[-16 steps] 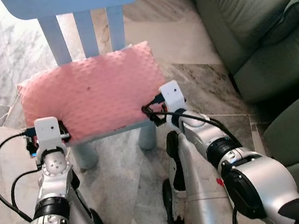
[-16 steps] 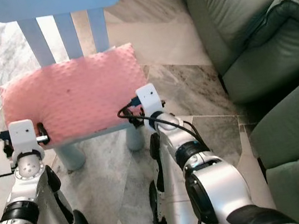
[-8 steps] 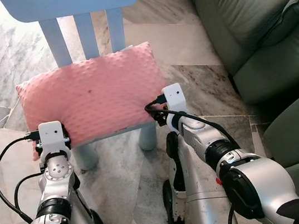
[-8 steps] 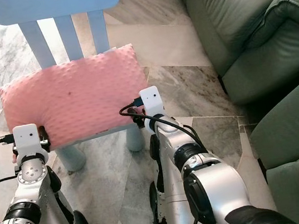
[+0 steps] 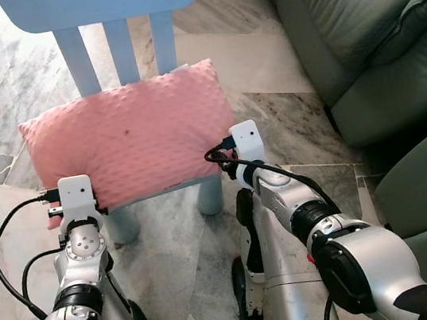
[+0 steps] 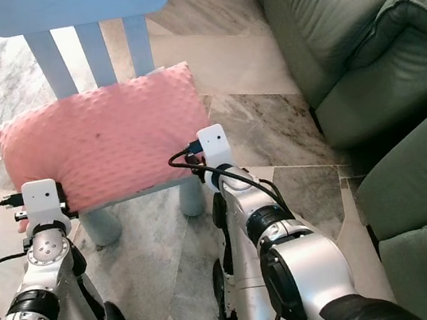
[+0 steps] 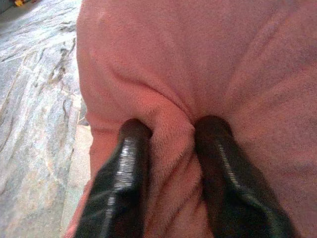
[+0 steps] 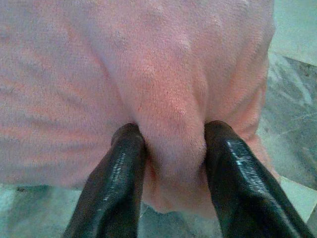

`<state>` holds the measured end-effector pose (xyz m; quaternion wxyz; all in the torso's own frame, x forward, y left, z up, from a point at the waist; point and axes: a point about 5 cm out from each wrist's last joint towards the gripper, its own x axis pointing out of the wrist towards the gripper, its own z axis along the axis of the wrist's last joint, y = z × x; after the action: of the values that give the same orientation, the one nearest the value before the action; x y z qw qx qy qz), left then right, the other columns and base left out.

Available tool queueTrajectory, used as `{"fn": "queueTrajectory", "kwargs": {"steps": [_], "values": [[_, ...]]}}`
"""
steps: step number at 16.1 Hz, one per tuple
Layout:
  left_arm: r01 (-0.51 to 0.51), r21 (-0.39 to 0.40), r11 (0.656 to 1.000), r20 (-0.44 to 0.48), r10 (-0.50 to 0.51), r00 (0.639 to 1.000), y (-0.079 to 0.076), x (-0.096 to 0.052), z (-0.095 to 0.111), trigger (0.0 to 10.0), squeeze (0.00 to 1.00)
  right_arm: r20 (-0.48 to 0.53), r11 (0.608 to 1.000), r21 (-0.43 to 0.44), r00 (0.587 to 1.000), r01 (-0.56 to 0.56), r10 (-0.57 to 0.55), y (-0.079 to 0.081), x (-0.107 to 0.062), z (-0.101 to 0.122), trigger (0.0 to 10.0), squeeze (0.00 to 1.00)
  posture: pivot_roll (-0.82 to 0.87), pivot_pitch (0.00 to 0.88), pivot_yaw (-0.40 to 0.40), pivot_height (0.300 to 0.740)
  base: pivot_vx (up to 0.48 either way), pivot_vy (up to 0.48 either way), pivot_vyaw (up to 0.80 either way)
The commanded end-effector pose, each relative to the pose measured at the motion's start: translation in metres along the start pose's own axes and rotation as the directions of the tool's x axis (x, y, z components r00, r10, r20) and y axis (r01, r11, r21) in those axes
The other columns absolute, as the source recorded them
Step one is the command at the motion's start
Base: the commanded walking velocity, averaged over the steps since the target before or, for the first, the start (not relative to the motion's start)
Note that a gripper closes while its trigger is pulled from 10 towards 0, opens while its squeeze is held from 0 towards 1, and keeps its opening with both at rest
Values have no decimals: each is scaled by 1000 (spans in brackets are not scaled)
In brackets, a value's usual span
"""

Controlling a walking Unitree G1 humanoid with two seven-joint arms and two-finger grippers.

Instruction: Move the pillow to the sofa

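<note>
Lying crosswise on the blue chair, the pink pillow is pinched at its near corners by the left tool and right tool, the green sofa waiting far right.

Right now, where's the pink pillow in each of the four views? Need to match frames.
Left eye view: pillow lies on the blue chair, centre-left.
Right eye view: pillow on the same seat, further left.
Left wrist view: a pillow fold is pinched by the left gripper.
Right wrist view: pillow edge pinched by the right gripper.
Shared landmark: marble floor.
</note>
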<state>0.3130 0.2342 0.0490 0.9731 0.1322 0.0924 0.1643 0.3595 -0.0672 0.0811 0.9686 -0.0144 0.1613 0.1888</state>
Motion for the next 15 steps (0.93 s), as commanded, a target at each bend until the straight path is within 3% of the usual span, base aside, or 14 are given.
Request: {"fn": "queueTrajectory", "kwargs": {"steps": [1, 8, 11, 13, 15], "values": [[49, 27, 998, -127, -45, 991, -9, -14, -29, 0, 0, -69, 1000, 19, 997, 22, -20, -4, -4, -18, 0, 0, -12, 255, -182, 437, 0, 0, 0], [72, 30, 997, -117, -68, 991, -18, -12, -24, 0, 0, -60, 999, -27, 997, 42, -44, -13, -5, -16, 0, 0, -16, 240, -189, 437, 0, 0, 0], [65, 38, 997, -103, -61, 993, -19, -4, -12, 0, 0, -33, 994, 49, 995, 100, -98, -29, -7, -7, 0, 0, -2, 192, -187, 437, 0, 0, 0], [63, 31, 998, -71, -60, 996, -21, 8, 8, 0, 0, -12, 997, 1, 997, 79, -79, -34, -5, 7, 0, 0, 10, 116, -178, 437, 0, 0, 0], [50, 18, 999, -53, -49, 997, -21, 12, 15, 0, 0, 17, 998, -9, 998, 60, -60, -33, -3, 17, 0, 0, 13, 98, -176, 437, 0, 0, 0]]}}
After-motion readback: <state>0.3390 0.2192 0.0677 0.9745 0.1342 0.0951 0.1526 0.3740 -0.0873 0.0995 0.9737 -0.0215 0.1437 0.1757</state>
